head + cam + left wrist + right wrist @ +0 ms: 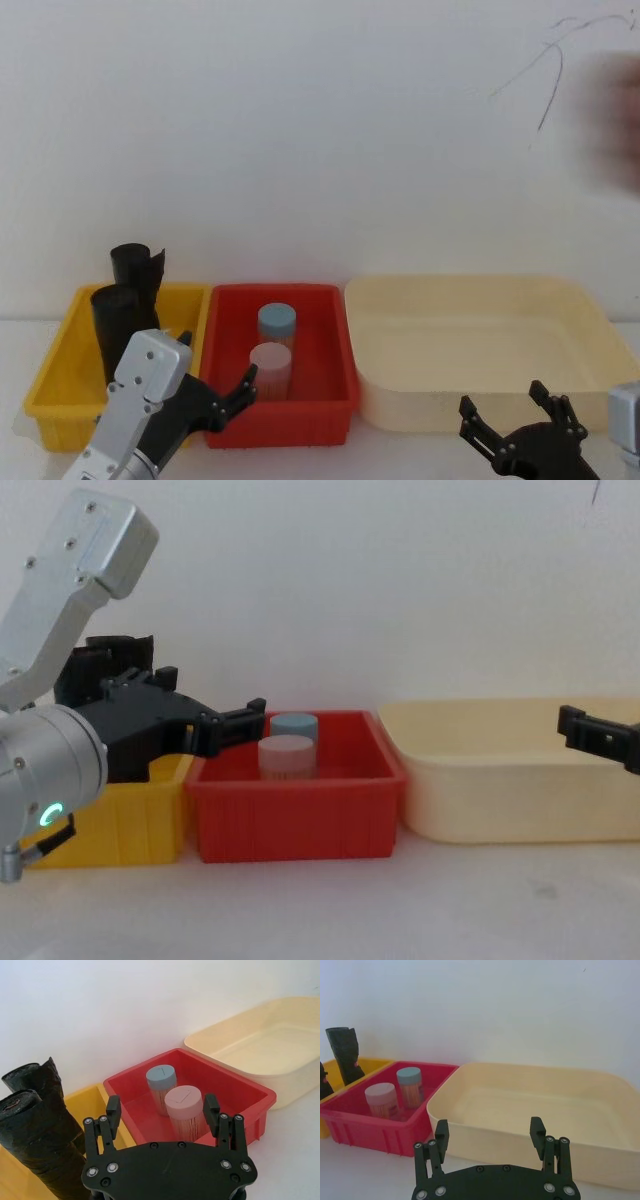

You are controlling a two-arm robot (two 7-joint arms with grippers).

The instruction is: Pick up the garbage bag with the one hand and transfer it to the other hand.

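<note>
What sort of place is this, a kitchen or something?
Probably a robot test bench: a white table by a blank wall, a yellow bin, red bin and cream tub in a row, with the left gripper and right gripper open before them.

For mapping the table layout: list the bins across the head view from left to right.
yellow bin → red bin → cream bin

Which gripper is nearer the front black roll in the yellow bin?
Left. The left gripper hangs beside the garbage bag; the right gripper is far off by the cream tray.
</note>
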